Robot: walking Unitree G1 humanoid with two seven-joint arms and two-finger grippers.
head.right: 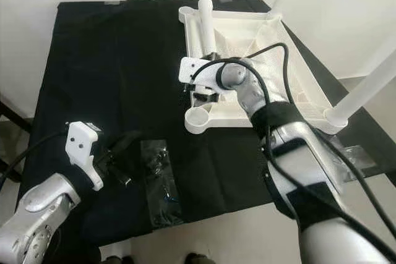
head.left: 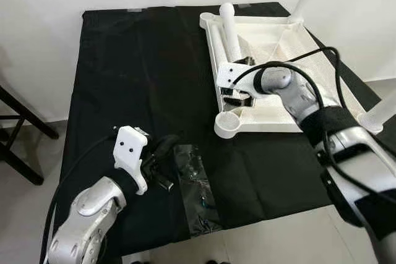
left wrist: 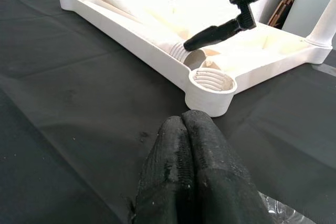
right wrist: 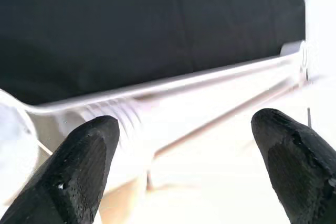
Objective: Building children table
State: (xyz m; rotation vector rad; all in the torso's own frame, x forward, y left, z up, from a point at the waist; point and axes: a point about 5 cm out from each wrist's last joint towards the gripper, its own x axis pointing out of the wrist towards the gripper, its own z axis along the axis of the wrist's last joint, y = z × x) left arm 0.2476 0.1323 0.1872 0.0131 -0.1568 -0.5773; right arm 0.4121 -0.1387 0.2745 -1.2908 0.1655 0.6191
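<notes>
Left gripper [head.left: 162,153] rests clenched on the black cloth [head.left: 124,60]. Right gripper [head.left: 238,94] hangs released over the loose white leg [head.left: 230,29]. That leg looks light, stiff and slippery; grab its middle.

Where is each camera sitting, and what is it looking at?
Left eye view: on the head, looking down at the black cloth, the upturned white table top, both silver arms.
Right eye view: its twin beside it, same scene, with the plastic bag.
Left wrist view: on the left arm, along the shut left hand toward the corner socket.
Right wrist view: on the right arm, between the open right hand fingers, at the loose table leg.
Shared: both wrist views show that leg.
</notes>
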